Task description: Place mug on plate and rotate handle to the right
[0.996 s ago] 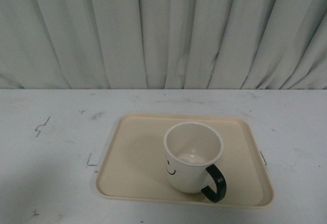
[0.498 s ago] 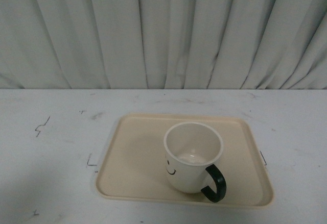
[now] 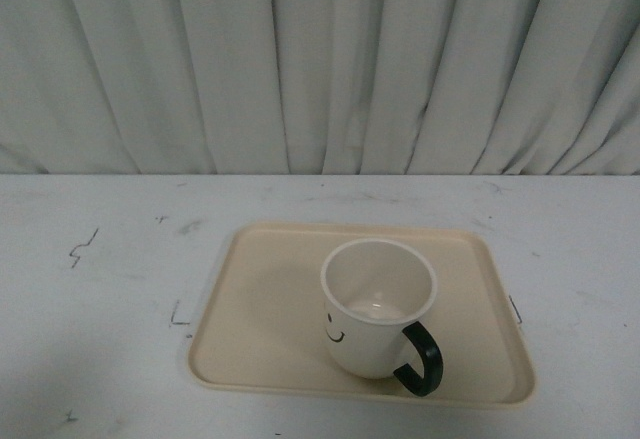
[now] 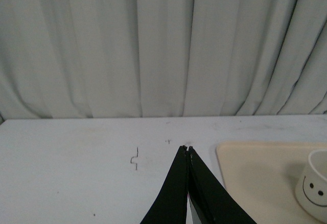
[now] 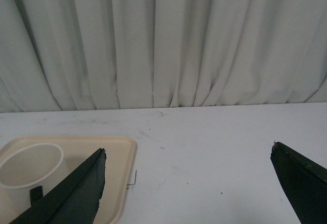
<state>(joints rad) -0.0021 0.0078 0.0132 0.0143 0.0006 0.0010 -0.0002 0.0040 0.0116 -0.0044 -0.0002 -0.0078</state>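
The white mug with a black smiley face stands upright on the beige plate, toward the plate's front right. Its black handle points to the front right. Neither gripper shows in the front view. In the left wrist view my left gripper is shut and empty over the table, left of the plate and mug. In the right wrist view my right gripper is open wide and empty, to the right of the plate and mug.
The white table carries small dark marks to the left of the plate. A grey pleated curtain hangs behind the table's far edge.
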